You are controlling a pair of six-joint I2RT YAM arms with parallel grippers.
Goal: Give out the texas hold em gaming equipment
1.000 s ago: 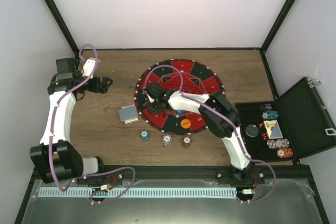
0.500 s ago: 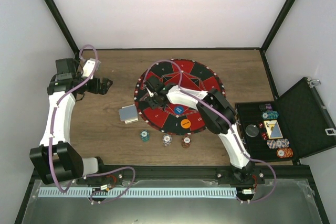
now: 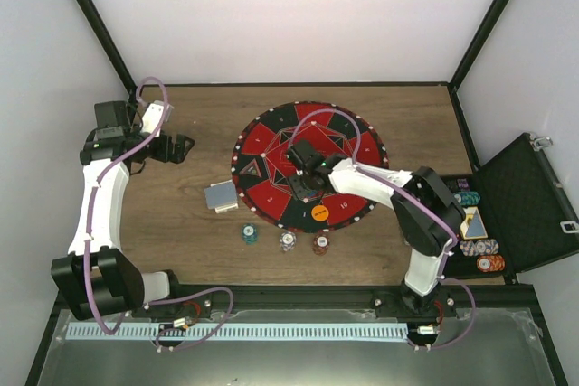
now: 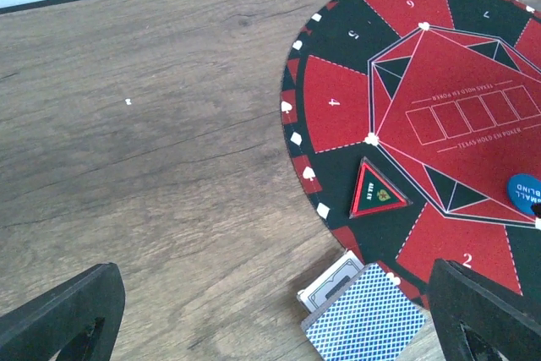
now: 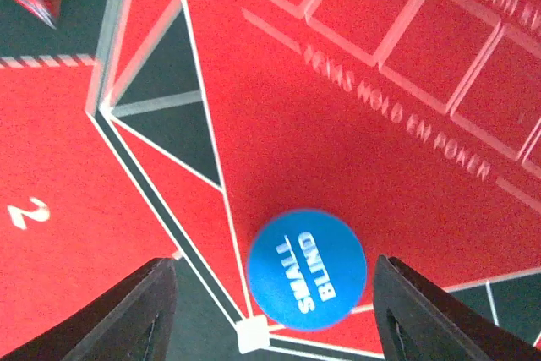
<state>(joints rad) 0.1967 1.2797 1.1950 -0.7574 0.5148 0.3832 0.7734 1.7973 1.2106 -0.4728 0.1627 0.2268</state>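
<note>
My right gripper [image 3: 309, 185] hovers open over the middle of the round mat [image 3: 353, 146]. In the right wrist view its fingers [image 5: 127, 310] straddle a blue "small blind" button disc [image 5: 307, 269] lying on the mat, not touching it. An orange button disc [image 3: 318, 213] lies on the mat's near edge. Three chip stacks stand in front of the mat: teal [image 3: 249, 234], white [image 3: 288, 241], maroon [image 3: 320, 244]. A card deck with blue-grey backs [image 3: 220, 196] [image 4: 363, 314] lies at the mat's left edge. My left gripper [image 3: 184, 145] [image 4: 275, 293] is open and empty over bare wood.
A red-and-black triangular "all in" marker [image 3: 246, 167] [image 4: 378, 190] lies on the mat's left part. An open black case [image 3: 507, 205] at the right holds more chip stacks [image 3: 477, 247] and cards. The enclosure's walls and black frame bound the table.
My right gripper has swung from the mat's left side to its middle, over the blue disc. The triangular marker now shows uncovered. The left arm has not moved.
</note>
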